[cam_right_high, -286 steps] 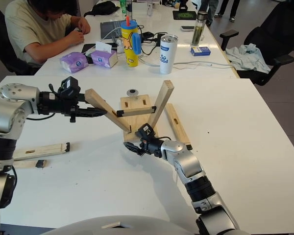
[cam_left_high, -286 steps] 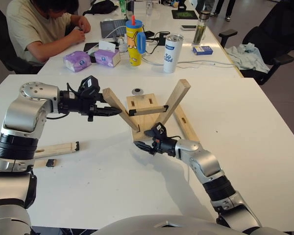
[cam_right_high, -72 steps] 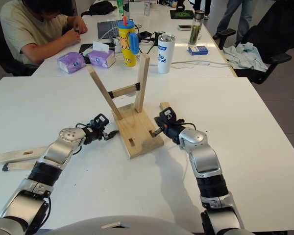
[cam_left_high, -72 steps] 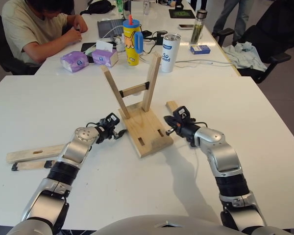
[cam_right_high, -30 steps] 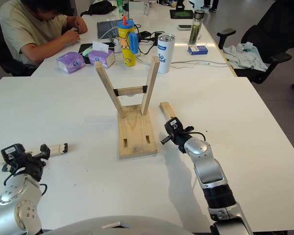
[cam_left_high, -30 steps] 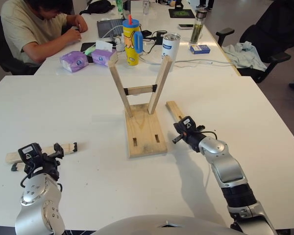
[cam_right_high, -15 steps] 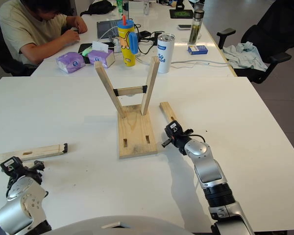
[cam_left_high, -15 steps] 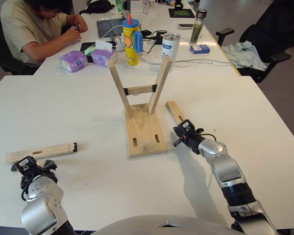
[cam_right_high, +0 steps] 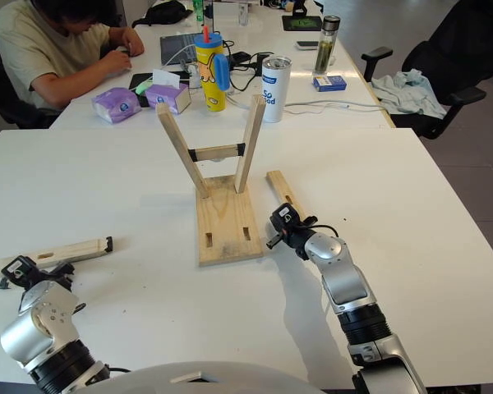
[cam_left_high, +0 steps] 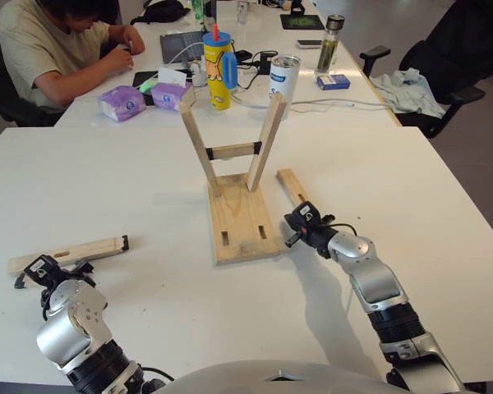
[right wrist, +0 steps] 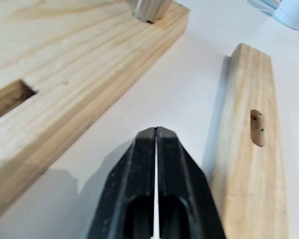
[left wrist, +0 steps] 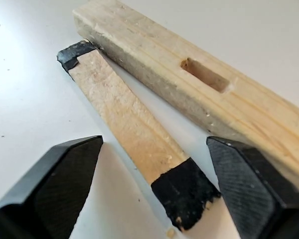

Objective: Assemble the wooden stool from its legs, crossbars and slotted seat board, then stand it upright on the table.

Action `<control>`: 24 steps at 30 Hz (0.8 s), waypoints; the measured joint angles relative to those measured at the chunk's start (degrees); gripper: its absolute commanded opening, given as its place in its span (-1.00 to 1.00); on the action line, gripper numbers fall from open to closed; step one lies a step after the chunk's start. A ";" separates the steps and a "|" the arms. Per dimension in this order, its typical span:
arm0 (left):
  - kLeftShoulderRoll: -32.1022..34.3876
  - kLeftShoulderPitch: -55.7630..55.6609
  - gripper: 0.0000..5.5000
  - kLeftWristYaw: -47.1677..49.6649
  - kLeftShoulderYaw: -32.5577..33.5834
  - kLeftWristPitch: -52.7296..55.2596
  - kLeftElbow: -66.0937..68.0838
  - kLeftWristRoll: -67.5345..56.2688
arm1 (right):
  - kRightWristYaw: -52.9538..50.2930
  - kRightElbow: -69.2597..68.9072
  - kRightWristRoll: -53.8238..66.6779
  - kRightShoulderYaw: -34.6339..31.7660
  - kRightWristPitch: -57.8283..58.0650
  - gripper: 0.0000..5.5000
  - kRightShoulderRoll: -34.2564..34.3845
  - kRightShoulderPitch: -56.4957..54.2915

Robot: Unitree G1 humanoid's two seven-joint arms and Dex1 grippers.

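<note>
Mid-frame, pale slotted wooden seat board (cam_left_high: 242,226) lies underside-up, ready for further fitting. Lower left, left gripper (left wrist: 154,142) spread astride short black-tipped wooden crossbar (left wrist: 129,124), likely for pickup. Right gripper (cam_left_high: 289,240) pressed together, empty, just beside board's right edge.

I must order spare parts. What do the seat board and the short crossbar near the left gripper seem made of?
Seat board: pale softwood, perhaps pine, unvarnished; grain lines and rough slot edges show. Crossbar: same bare wood; black ends look painted or taped.
</note>
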 measured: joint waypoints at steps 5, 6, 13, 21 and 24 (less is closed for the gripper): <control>3.42 -3.83 0.27 0.06 3.47 5.02 2.41 -0.55 | -0.73 -0.67 0.01 -0.09 0.37 -1.00 0.32 0.03; 4.53 -4.35 0.21 -0.39 3.81 5.28 3.53 -0.70 | -1.04 -0.89 0.01 -0.10 0.50 -1.00 0.50 0.10; 10.77 -6.04 -0.14 -2.92 2.85 7.14 9.23 -0.75 | -2.08 -2.42 0.04 -0.09 1.24 -1.00 1.57 0.45; 21.83 -7.81 -0.52 -7.70 -3.70 0.85 24.04 1.77 | -2.58 -2.33 0.05 -0.17 1.44 -1.00 2.39 0.41; 26.88 -8.31 -0.52 -12.25 -9.36 -4.39 31.14 3.90 | -2.64 -2.25 0.04 -0.17 1.48 -1.00 2.48 0.36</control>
